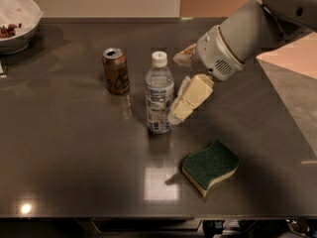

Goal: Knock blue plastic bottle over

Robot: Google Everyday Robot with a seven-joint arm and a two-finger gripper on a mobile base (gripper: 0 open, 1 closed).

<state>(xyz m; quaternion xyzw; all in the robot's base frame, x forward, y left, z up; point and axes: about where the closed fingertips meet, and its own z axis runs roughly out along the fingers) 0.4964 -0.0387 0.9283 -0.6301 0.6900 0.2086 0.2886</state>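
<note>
Upright on the dark table (74,157): blue plastic bottle (159,95), brown can (116,71) at its 10 o'clock. At the bottle's 3 o'clock, the gripper (177,89), fingers (195,93) spread, gripping nothing, lower fingertip (177,115) just beside the label. Green sponge (210,165) at 5 o'clock.

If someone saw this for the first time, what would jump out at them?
The big grey arm stretched in from the upper right, its tool close beside the upright water bottle in the middle; contact can't be told. Next, the green sponge at the front right and the brown can left of the bottle.
</note>
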